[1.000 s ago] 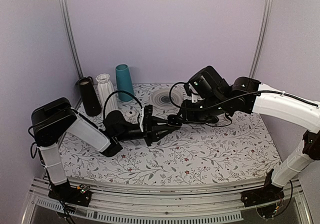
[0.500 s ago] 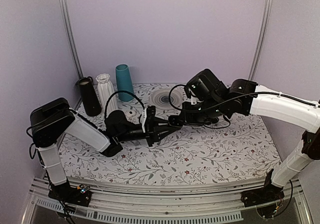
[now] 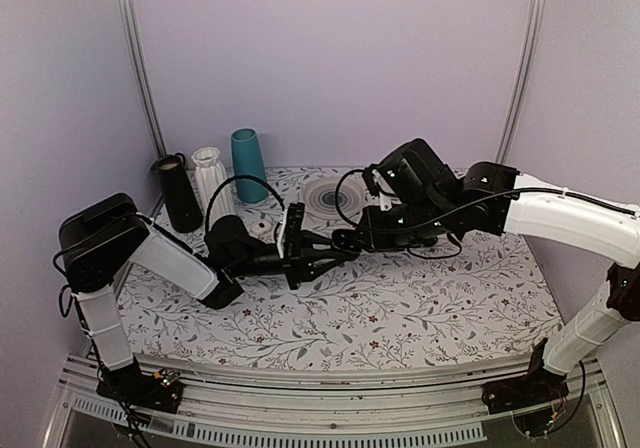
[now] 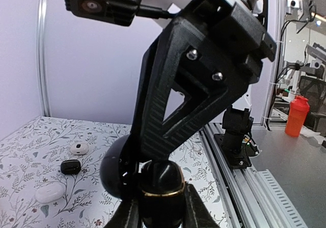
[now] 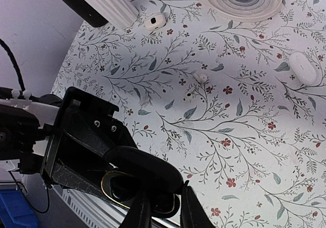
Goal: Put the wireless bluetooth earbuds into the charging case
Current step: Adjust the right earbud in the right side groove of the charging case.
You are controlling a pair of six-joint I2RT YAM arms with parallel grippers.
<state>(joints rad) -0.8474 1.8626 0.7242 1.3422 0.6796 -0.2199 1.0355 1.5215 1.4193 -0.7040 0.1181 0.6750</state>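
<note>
The black charging case with a gold rim hangs above the cloth, and my left gripper is shut on its body. Its lid stands open to one side. My right gripper reaches in from the right and meets the case at its open mouth. Its fingers stand a narrow gap apart, with their tips under the lid; what lies between them is hidden. In the top view both grippers meet at mid-table. Two tiny earbud-like specks lie on the floral cloth.
At the back left stand a black cylinder, a white ribbed vase and a teal vase. A spiral-patterned plate lies behind the grippers. A white oval case, a small black case and a small white case lie on the cloth.
The right gripper's fingers have drawn closer together at the case. Both arms have stayed nearly still with the case between them.
</note>
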